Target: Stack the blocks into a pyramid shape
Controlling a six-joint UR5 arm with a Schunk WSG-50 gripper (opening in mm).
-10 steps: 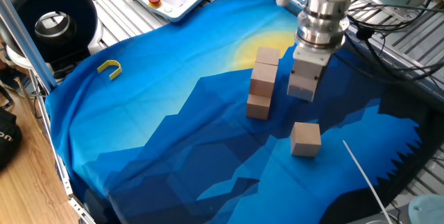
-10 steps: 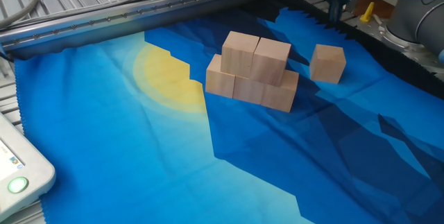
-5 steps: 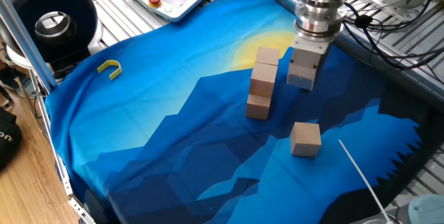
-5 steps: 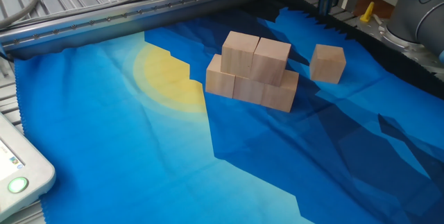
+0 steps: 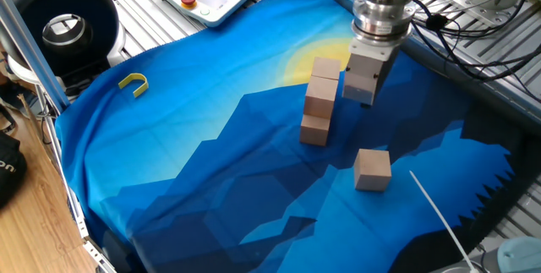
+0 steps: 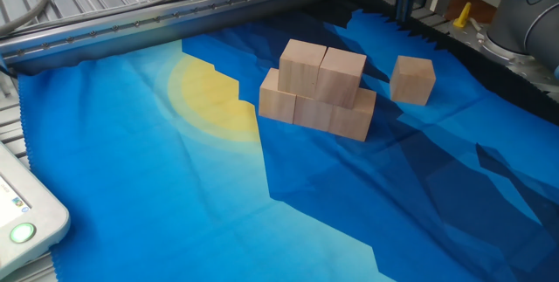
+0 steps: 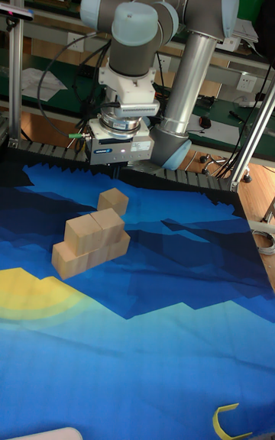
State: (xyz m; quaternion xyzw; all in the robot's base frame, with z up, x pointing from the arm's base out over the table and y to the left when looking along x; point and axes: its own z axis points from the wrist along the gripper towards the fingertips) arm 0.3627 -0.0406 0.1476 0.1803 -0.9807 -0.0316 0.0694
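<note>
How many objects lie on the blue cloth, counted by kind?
Wooden blocks: 6
Yellow U-shaped piece: 1
Total: 7

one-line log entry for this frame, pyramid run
phase: pyramid unfinished | stack: three-block base, two on top | loose block: on cloth, apart from stack | gripper: raised beside stack, holding nothing, jaw state unclear
</note>
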